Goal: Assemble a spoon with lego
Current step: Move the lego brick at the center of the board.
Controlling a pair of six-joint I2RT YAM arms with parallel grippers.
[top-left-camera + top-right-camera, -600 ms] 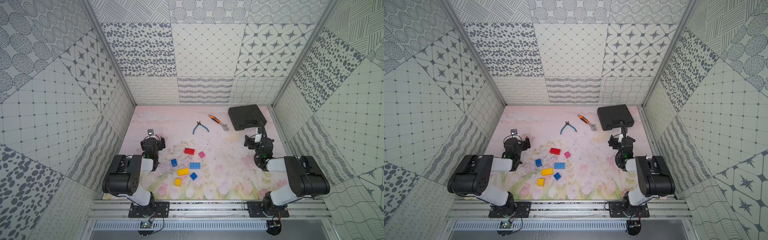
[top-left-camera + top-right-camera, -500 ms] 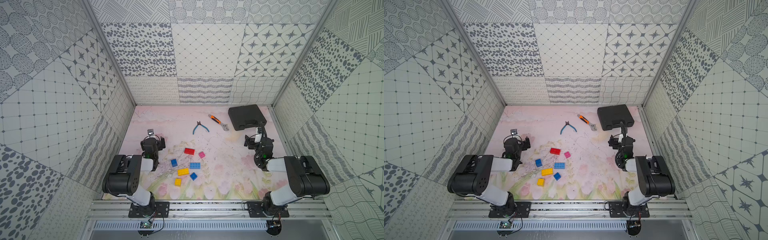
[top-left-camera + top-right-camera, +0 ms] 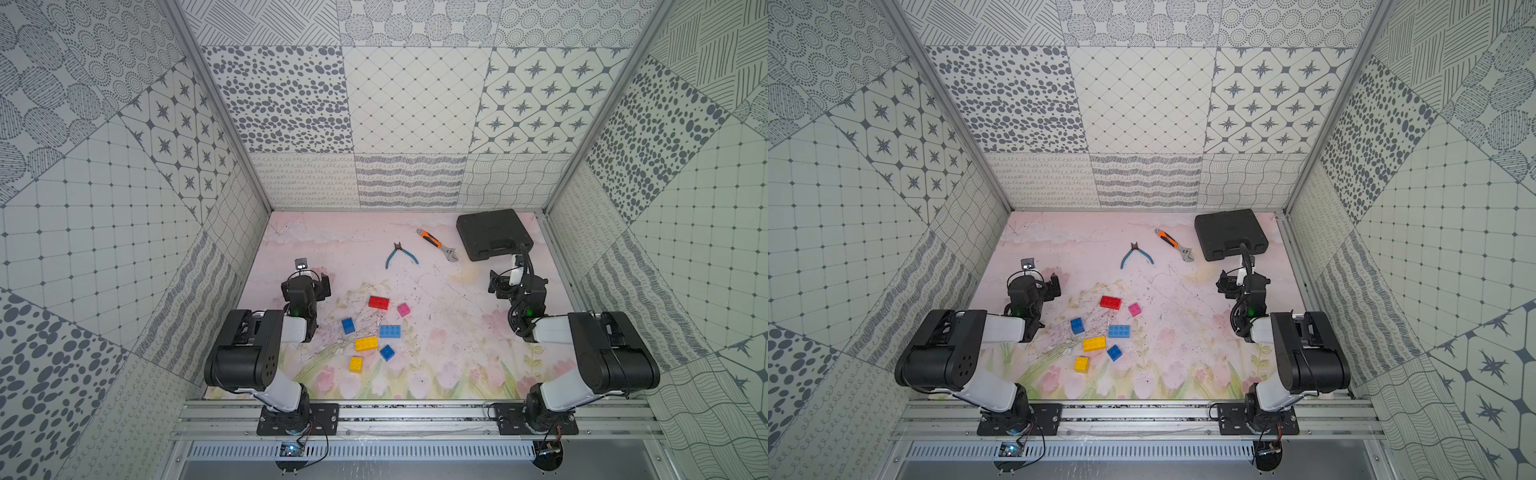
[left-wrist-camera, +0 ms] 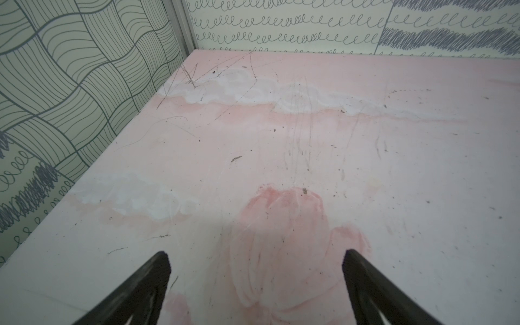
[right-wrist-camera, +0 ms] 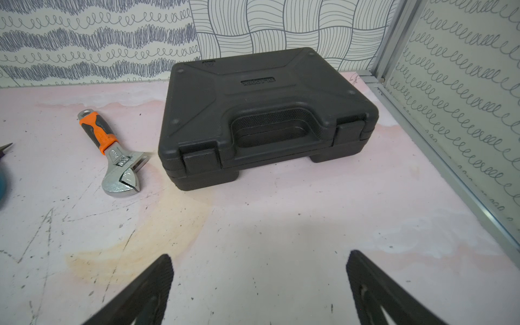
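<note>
The lego lies loose mid-mat in both top views, no two bricks joined: a red brick, a pink one, a light blue one, dark blue ones, and yellow ones. No spoon is in view. My left gripper stands open over bare mat, left of the bricks. My right gripper is open too, far right of the bricks, with nothing between its fingers. Neither wrist view shows a brick.
Blue-handled pliers and an orange-handled wrench lie behind the bricks. A shut black case sits in the back right corner, just ahead of my right gripper. Patterned walls enclose the mat on three sides.
</note>
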